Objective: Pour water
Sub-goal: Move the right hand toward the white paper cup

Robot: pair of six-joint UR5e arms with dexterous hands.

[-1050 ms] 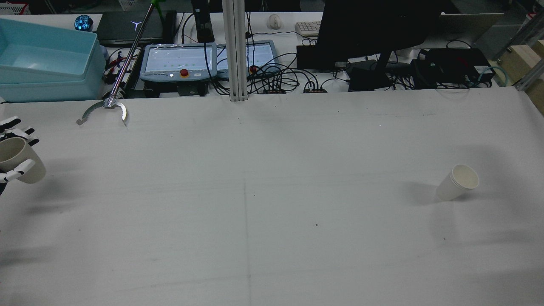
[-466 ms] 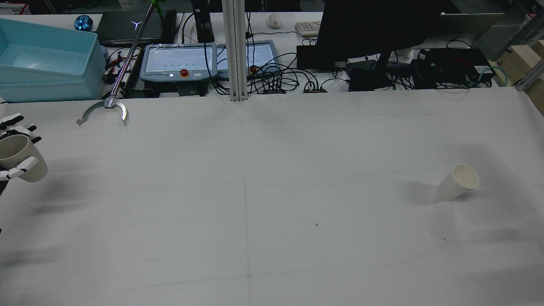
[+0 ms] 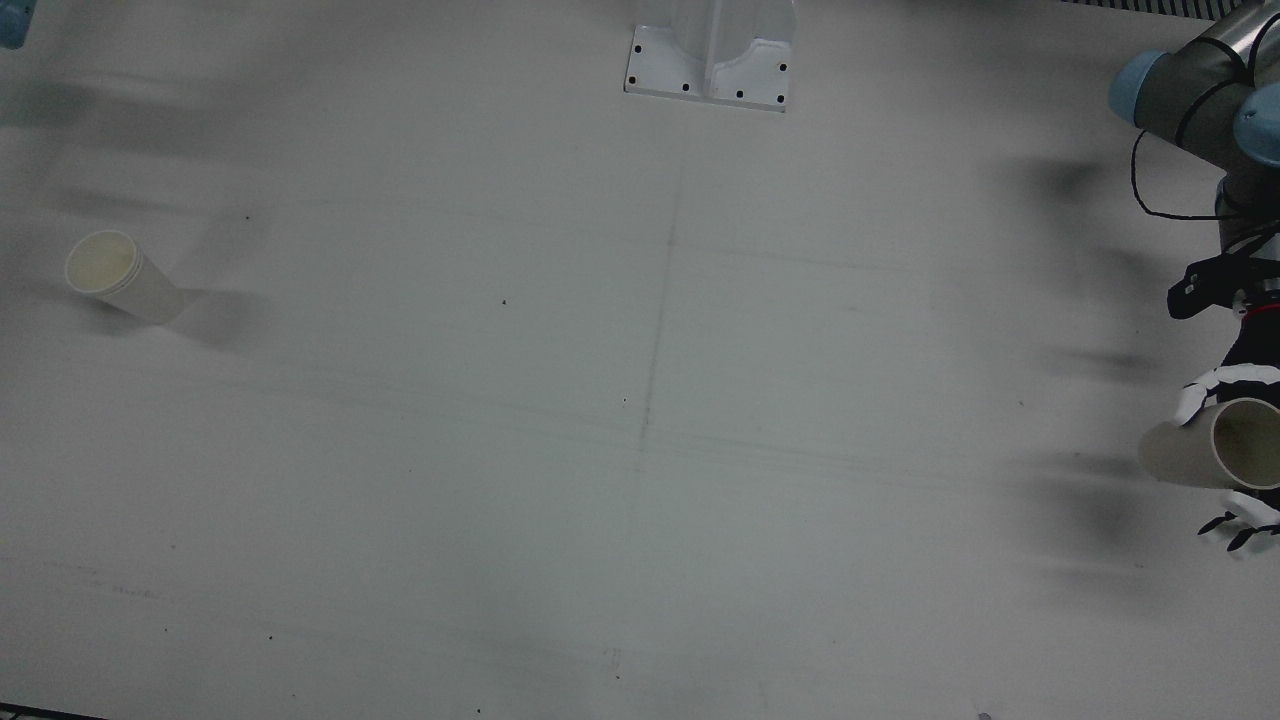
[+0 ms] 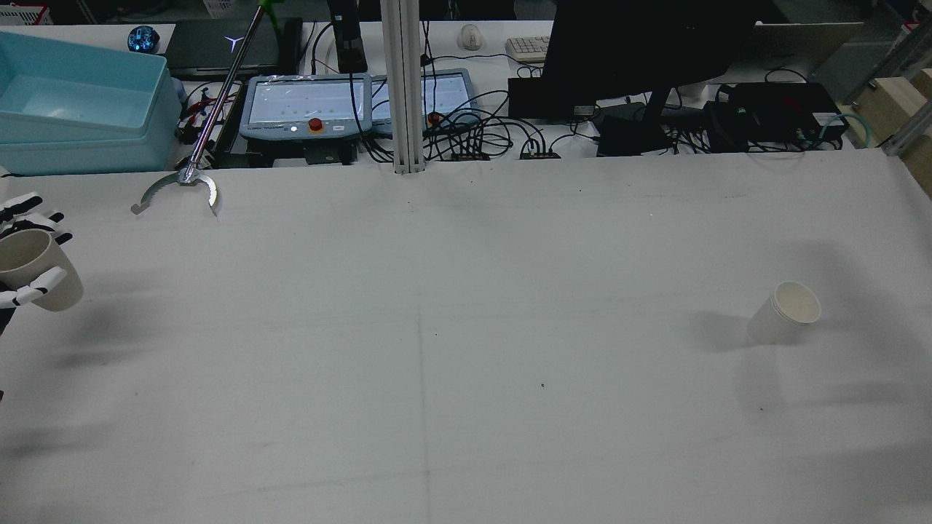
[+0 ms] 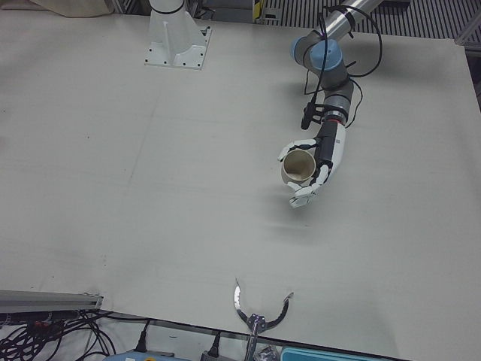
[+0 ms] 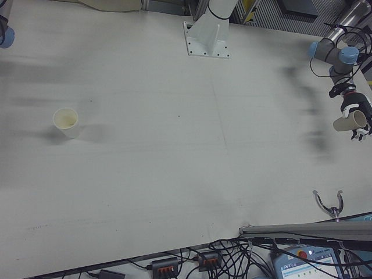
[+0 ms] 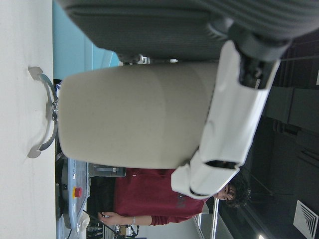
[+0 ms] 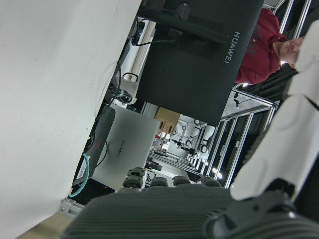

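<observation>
A beige, smooth-walled paper cup (image 5: 298, 167) is grasped by the left hand (image 5: 319, 162), white fingers (image 7: 234, 107) with black tips being wrapped around its tapered side. The cup is held clear of the white table (image 5: 150, 173), tilted with its round mouth turned up and outward; its shadow is cast on the cloth just below the hand. What lies inside this cup cannot be told; only a pale inner wall is seen in the front view (image 3: 1215, 445).

Well apart from the left hand, on the opposite half of the table, a second white paper cup (image 4: 785, 313) is stood upright with a faintly ribbed rim. Its inside appears pale and dry, though liquid cannot be ruled out.

Beyond the left hand, near the table's far edge, a metal reach-grabber claw (image 4: 178, 191) with two curved prongs is laid flat. Beside it a light blue plastic bin (image 4: 80, 109) is seen, with nothing visible inside.

Of the right hand (image 8: 294, 134), only blurred white segments close to its own camera are shown; it is spread open.
</observation>
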